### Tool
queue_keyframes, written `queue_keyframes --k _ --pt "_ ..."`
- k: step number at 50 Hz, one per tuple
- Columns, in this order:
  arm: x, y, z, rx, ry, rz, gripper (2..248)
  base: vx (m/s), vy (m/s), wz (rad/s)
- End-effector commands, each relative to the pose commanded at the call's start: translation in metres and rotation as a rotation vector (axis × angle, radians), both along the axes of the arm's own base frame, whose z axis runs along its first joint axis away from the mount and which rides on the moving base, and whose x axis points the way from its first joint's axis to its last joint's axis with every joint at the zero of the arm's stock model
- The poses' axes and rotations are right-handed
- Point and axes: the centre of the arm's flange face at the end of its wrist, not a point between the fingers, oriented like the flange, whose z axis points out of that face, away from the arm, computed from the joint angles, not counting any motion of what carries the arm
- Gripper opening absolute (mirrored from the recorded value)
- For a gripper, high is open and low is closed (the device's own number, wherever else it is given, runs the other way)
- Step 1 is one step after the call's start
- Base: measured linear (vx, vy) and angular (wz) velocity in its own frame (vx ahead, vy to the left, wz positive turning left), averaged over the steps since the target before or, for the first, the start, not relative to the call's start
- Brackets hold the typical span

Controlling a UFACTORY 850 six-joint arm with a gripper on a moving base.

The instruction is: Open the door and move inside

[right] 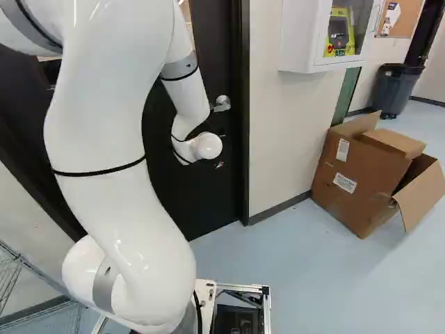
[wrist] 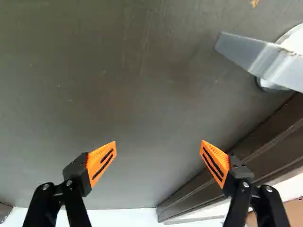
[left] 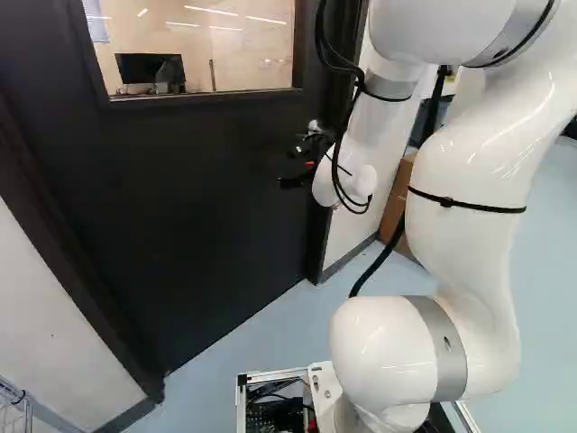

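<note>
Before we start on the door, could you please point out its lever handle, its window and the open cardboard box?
Lever handle (wrist: 252, 54): wrist view, on the lever.
Window (left: 200, 47): left base view, on the glass.
Open cardboard box (right: 368, 182): right base view, on its labelled side.

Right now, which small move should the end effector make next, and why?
Probably shift the end effector sideways toward the handle: its orange pads stand wide apart before the door, while the handle lies ahead and to one side, not between them.
</note>
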Motion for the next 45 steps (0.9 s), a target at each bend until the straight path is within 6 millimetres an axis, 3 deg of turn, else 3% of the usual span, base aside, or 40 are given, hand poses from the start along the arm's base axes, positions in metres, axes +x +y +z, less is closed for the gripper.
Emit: queue_keyframes --k 26,45 --pt "-0.034 0.002 0.029 -0.007 -0.051 -0.006 247 0.000 0.000 0.000" --pt "-0.040 0.002 0.049 -0.012 -0.097 -0.006 247 0.000 0.000 0.000"
